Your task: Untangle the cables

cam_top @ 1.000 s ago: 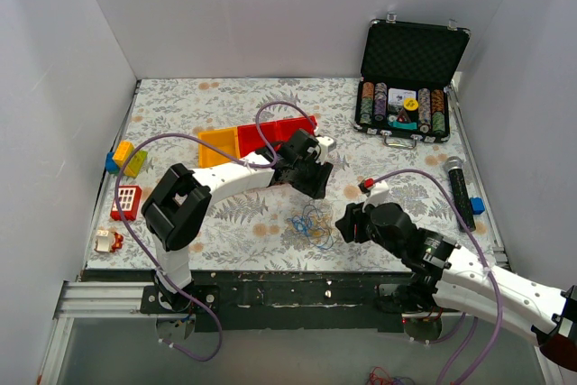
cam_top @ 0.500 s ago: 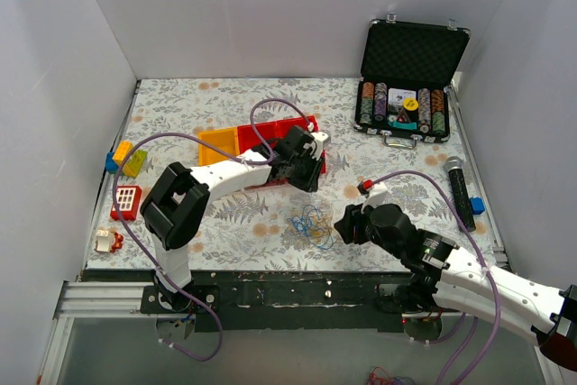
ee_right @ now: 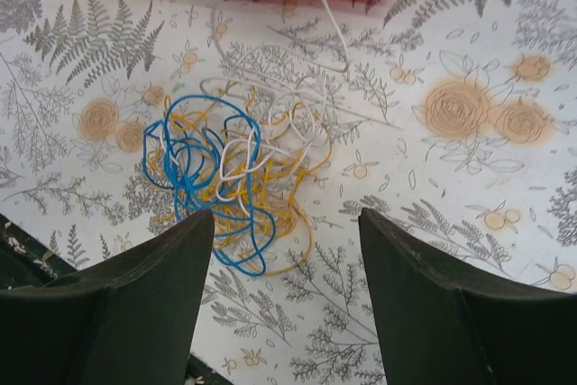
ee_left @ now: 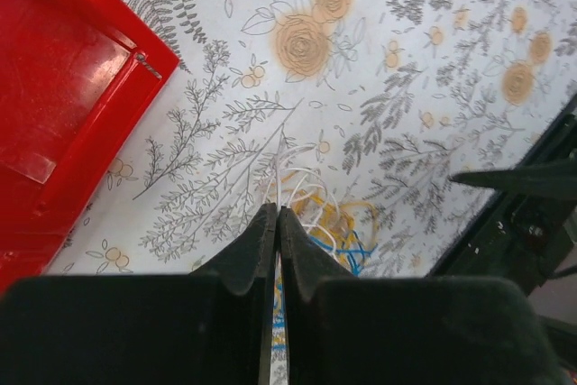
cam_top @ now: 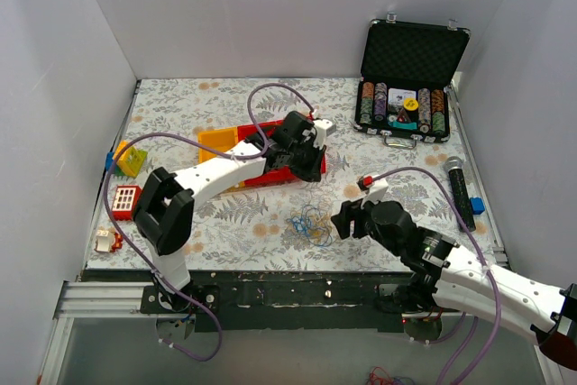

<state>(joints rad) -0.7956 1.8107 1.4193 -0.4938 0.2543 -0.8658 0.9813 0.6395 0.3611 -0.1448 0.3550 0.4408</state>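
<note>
Since a second ago the left gripper (cam_top: 309,169) has drawn back toward 12 o'clock, over the shallow red plastic tray (cam_top: 263,137), and its fingers have closed. They now pinch a thin white strand (ee_right: 317,6) that rises out of the tangle of thin blue, yellow-orange and white cables (cam_top: 311,221). The tangle lies on the floral tablecloth (cam_top: 180,105), at 6 o'clock of that gripper in the overhead view. At 3 o'clock of the tangle, the right gripper (cam_top: 347,220) has spread its fingers wider. They stand far apart, hold nothing, and point at the loops (ee_right: 230,178).
</note>
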